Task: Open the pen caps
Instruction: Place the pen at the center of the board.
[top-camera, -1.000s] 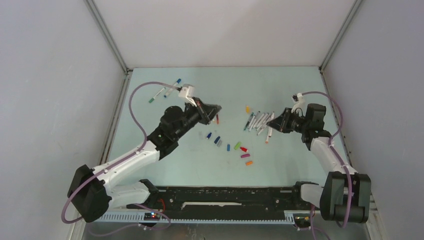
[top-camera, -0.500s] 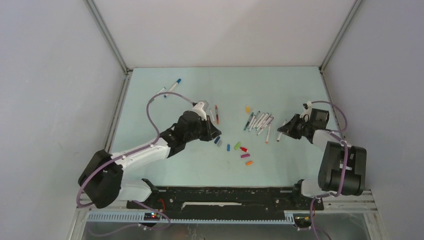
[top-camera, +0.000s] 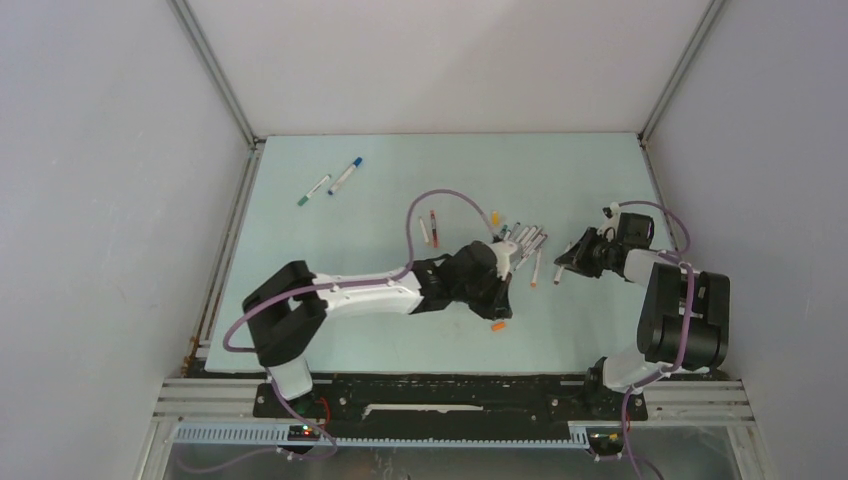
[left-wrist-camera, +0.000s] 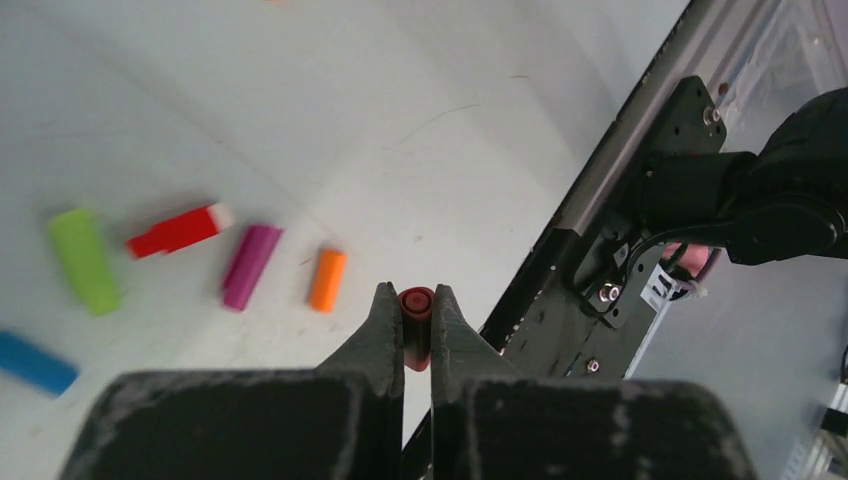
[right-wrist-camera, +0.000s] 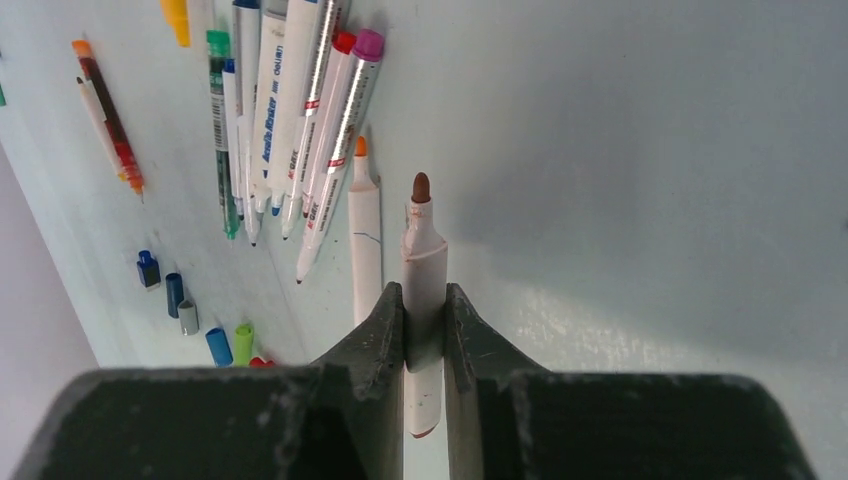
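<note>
The left hand (left-wrist-camera: 414, 305) is pinched shut on a red cap (left-wrist-camera: 416, 298) near loose caps (left-wrist-camera: 326, 279) on the table (left-wrist-camera: 400, 120), the right hand (right-wrist-camera: 425, 300) clamps an uncapped white pen (right-wrist-camera: 424, 245)

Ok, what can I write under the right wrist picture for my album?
The right gripper pinches an uncapped brown-tipped marker beside a fan of open pens.

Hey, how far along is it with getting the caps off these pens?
Mostly done. Done: several loose caps lie on the table, and a bunch of uncapped pens lies together. In hand: the left gripper pinches a red cap, the right gripper grips a bare-tipped pen. Left: two pens far back on the left look still capped.
</note>
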